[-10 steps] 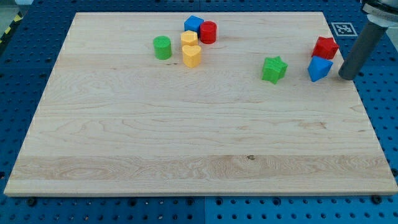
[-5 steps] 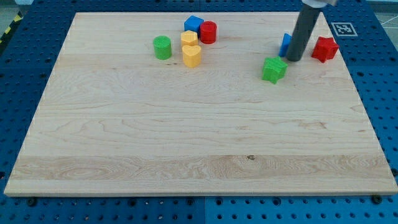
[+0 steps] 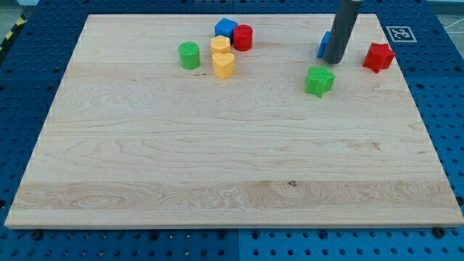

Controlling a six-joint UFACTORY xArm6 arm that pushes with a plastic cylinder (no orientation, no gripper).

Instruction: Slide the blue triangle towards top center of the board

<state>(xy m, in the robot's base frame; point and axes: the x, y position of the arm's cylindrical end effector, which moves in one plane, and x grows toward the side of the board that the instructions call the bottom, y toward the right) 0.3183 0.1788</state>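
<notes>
My tip rests on the wooden board in its upper right part, the dark rod rising straight out of the view's top. The rod ends plainly with no fingers on it, so nothing is clasped; it only bears sideways against things. The blue triangle sits pressed against the rod at about ten o'clock from my tip, mostly hidden behind the rod so that only a narrow blue sliver shows on its left side; it lies near the board's top edge, right of the top centre. At about seven o'clock from my tip, near but apart, stands the green star-shaped block. At three o'clock, clearly apart, is a red block of angular, star-like form, close to the board's right edge. Well apart at nine o'clock is a cluster near the top centre-left: a blue cube-like block touching a red cylinder on its right, with a yellow block just below the blue one and a second yellow block, heart-like, just below that. A green cylinder stands just to nine o'clock of the yellow pair, apart from them. The board lies on a blue perforated bench, and a black-and-white square marker sits just off the board's top right corner.
</notes>
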